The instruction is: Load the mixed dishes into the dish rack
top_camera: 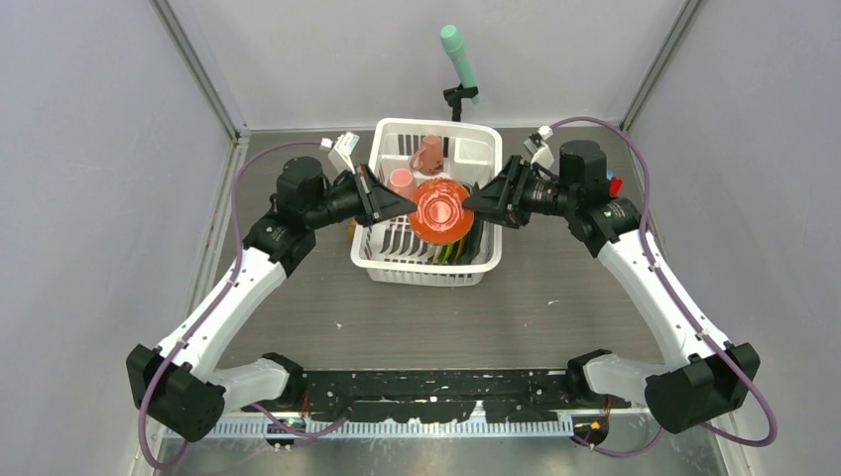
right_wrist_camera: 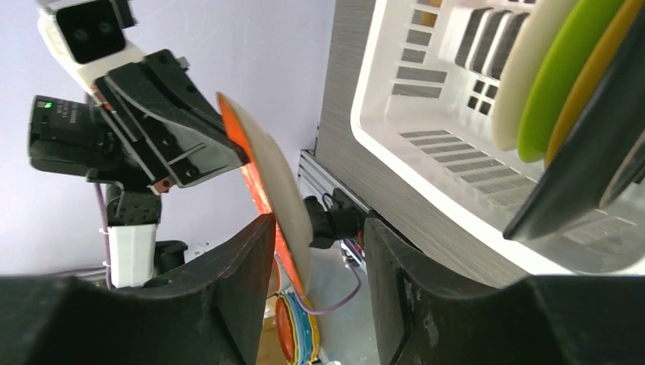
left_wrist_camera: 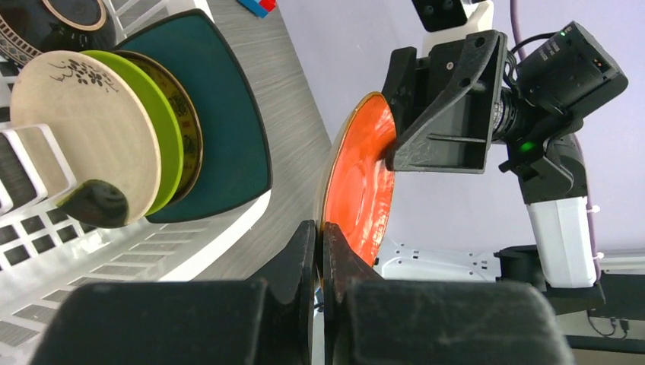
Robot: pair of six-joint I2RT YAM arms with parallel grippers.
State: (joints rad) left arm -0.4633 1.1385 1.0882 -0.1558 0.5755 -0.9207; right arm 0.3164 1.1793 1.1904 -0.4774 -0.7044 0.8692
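The red-orange dish (top_camera: 441,210) hangs on edge above the white dish rack (top_camera: 382,149), between both grippers. My left gripper (top_camera: 405,206) is shut on its rim, which shows between the closed fingers in the left wrist view (left_wrist_camera: 320,236). My right gripper (top_camera: 471,206) is open, its fingers (right_wrist_camera: 255,281) standing either side of the opposite rim of the dish (right_wrist_camera: 266,182). In the rack (left_wrist_camera: 152,251) stand a cream plate (left_wrist_camera: 84,129), a green plate (left_wrist_camera: 163,129), a yellow patterned plate (left_wrist_camera: 190,129) and a dark teal plate (left_wrist_camera: 236,114). Two pink mugs (top_camera: 428,154) sit at the rack's far end.
A mint-green cylinder on a black stand (top_camera: 459,55) rises behind the rack. A small red block (top_camera: 615,185) lies right of the right arm. A dark patterned bowl (left_wrist_camera: 46,23) sits in the rack beyond the plates. Grey walls close in both sides.
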